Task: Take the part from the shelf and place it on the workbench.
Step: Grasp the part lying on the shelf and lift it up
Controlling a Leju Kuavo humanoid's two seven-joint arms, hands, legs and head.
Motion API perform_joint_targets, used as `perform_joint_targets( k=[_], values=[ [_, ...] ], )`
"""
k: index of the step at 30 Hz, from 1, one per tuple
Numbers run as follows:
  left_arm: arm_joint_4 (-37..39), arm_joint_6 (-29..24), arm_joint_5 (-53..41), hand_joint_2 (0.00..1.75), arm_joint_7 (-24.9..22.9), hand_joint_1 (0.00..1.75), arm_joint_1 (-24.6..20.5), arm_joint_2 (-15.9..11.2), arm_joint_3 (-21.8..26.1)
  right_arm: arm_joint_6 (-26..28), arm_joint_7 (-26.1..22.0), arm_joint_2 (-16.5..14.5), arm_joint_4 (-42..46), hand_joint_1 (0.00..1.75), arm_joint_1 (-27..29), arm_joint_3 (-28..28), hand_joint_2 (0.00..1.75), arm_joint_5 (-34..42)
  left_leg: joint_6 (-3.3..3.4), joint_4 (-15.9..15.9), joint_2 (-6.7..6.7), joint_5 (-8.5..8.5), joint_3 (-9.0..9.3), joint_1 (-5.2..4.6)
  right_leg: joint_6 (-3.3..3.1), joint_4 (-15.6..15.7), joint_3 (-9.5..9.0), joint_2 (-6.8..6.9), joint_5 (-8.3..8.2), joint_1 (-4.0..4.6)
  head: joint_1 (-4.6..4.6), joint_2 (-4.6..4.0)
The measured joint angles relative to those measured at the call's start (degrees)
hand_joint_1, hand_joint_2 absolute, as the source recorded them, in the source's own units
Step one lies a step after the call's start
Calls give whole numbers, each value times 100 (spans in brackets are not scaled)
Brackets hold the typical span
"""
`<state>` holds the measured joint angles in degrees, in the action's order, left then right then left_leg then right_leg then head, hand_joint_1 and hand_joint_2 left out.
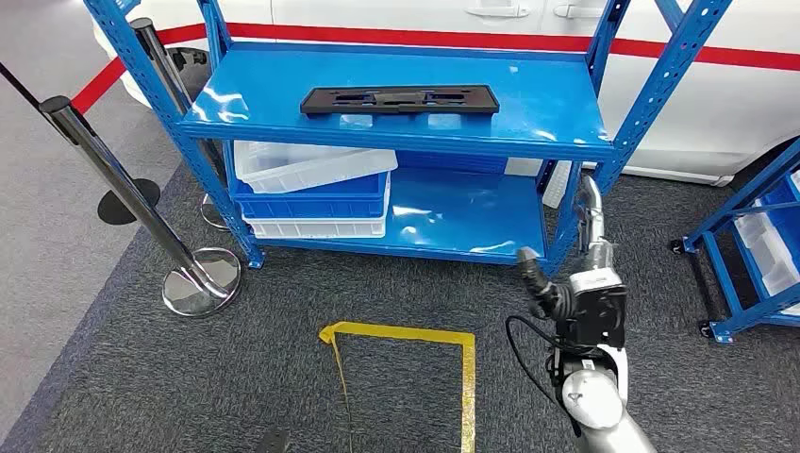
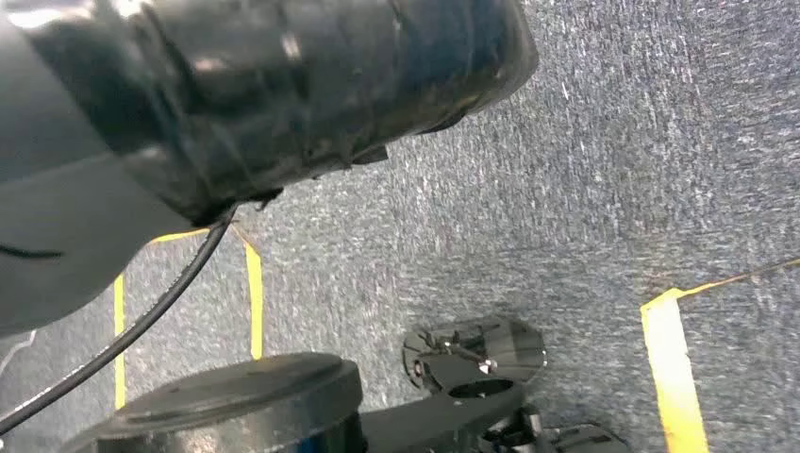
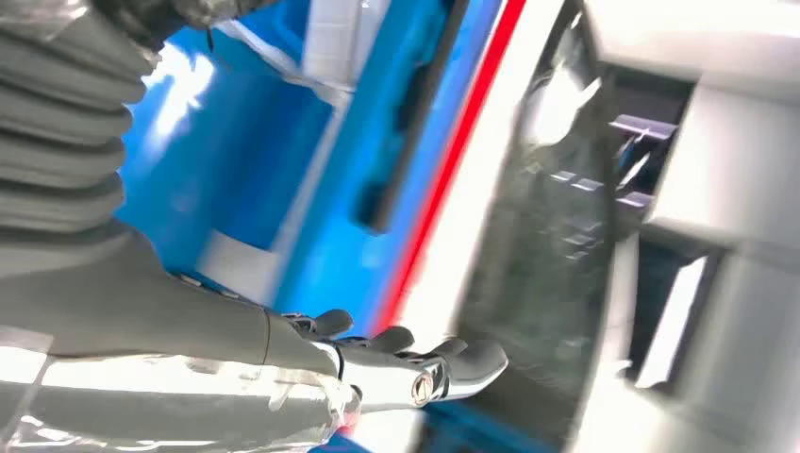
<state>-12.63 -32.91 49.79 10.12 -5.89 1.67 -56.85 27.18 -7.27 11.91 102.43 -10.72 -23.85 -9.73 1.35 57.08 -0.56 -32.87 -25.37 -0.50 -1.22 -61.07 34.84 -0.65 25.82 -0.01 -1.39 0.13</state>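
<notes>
Flooring: dark grey carpet (image 1: 236,377) across the whole bay, with a paler grey strip along the 9 o'clock edge of my head view. Yellow floor tape (image 1: 401,335) marks an open-bottomed rectangle at 6 o'clock, directly before me.

Shelf (image 1: 566,113): blue steel rack at 12 o'clock, two glossy blue decks on perforated uprights. Behind it, a white car with a red barrier belt stretched in front of it.

Part (image 1: 400,99): flat black moulded strip with cut-outs, lying on the top deck, centred and slightly towards 11 o'clock. Long axis runs 9 to 3 o'clock, parallel to the deck's front edge; ends point to the uprights on either side. Nothing touches it.

Lower deck, 9 o'clock half: stacked crates (image 1: 316,193), white over blue over white, the top one tilted.

Barrier posts (image 1: 104,160): two chrome stanchions on round bases at 9 to 10 o'clock.

Second blue rack (image 1: 755,255) holding white bins at 3 o'clock.

Right hand (image 1: 575,269): raised at 4 o'clock, beside the shelf's right front upright, well below and apart from the part. Fingers (image 3: 443,363) extended and spread, holding nothing.

Left hand: my left wrist view looks down at carpet and tape; I cannot tell how its fingers lie.
</notes>
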Motion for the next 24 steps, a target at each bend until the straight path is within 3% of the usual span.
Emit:
perform_joint_targets(
  k=[8,24],
  values=[
    [0,463,-422,0,-164,0,-29,-85,-372,-258,241,-11,473,0,-299,-829,175,-751,-1,-1,0,0,-2,0,0,0,0,2,0,0,1,0],
    [0,614,-504,0,-720,0,-51,-176,-762,-258,530,-119,490,0,-978,-1805,175,-2166,-3,-1,-1,2,-5,0,0,0,0,3,-2,0,1,0]
  ],
)
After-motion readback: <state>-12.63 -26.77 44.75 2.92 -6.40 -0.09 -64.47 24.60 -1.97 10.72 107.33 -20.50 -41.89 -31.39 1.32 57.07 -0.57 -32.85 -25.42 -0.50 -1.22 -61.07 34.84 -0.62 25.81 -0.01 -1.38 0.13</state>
